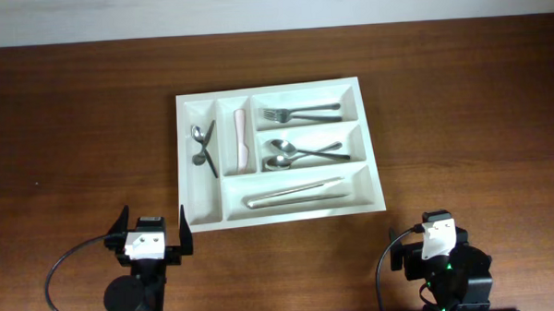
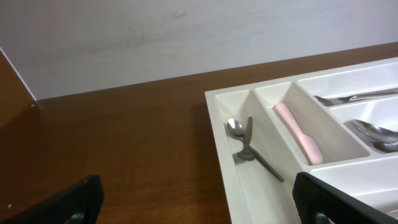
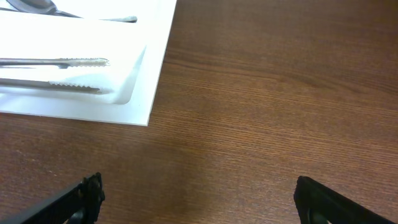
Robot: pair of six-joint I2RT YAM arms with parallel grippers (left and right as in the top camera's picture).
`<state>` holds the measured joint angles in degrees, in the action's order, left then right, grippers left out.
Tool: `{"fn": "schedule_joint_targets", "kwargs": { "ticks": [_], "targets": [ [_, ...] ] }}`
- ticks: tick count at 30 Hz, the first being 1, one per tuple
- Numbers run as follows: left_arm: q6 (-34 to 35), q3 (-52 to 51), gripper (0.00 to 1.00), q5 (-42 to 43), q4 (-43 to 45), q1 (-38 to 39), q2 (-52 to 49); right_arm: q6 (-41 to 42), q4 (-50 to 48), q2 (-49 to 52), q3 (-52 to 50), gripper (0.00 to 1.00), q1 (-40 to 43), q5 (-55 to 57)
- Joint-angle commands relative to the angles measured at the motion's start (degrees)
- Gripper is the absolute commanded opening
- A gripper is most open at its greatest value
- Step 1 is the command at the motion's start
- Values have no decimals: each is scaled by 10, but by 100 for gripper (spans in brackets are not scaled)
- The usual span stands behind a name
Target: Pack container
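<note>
The container (image 1: 205, 202) is a white five-compartment tray lying mid-table. It holds two small spoons (image 1: 201, 147), a pink-handled knife (image 1: 242, 138), forks (image 1: 299, 113), larger spoons (image 1: 300, 153) and knives (image 1: 295, 194). My left gripper (image 1: 153, 217) hangs open near the tray's front left corner, nothing between its fingers. In the left wrist view that gripper (image 2: 199, 202) straddles the tray's left rim (image 2: 214, 124), with the small spoons (image 2: 239, 134) ahead. My right gripper (image 1: 430, 238) is open and empty over bare table. In the right wrist view it (image 3: 202, 199) sits short of the tray's corner (image 3: 143, 93).
Dark wooden table (image 1: 73, 135) surrounds the tray on all sides. A pale wall (image 2: 186, 37) rises behind the table's far edge. Black cables (image 1: 59, 274) loop beside each arm base at the front edge.
</note>
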<state>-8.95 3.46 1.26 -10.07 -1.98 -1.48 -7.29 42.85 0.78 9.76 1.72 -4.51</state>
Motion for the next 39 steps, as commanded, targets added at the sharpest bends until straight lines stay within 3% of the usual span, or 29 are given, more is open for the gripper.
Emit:
{"fn": "schedule_joint_targets", "kwargs": {
  "ticks": [1,39],
  "targets": [
    [7,-6,99,3,2,2,6,3,7,-6,-3,99,-1,5],
    [7,-6,99,3,2,2,5,3,7,-6,-3,99,-1,15]
  ]
}}
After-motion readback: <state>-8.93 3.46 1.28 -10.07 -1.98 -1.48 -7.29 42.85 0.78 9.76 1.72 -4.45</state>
